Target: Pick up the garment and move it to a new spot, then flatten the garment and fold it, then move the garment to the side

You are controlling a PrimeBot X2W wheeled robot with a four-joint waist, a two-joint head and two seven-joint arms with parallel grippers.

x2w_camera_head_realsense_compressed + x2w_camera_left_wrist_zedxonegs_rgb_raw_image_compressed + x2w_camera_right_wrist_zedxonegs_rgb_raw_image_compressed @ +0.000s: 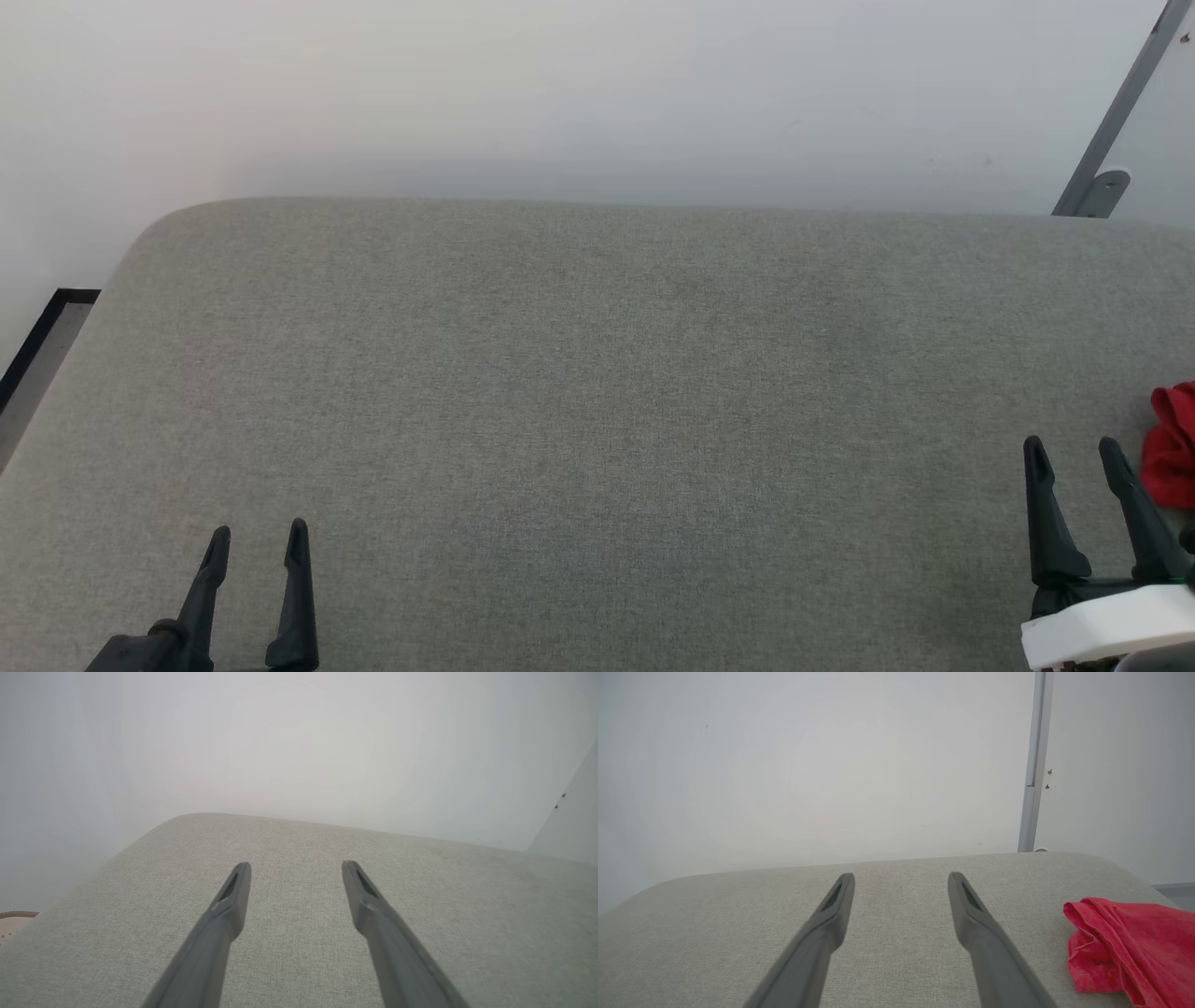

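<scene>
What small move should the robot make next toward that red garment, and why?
Probably shift the right end effector rightward over the crumpled bright red fabric garment: it stands open and empty, and the garment lies bunched just to its right on the grey upholstered surface.

Bright, even, diffuse light; no glare is seen.
The wall (560, 84) is washed out, and a soft shadow band is cast along the far edge of the grey cushion (597, 392). In the wrist views that edge is bowed, and the fingers (210, 952) are blurred low down.
</scene>
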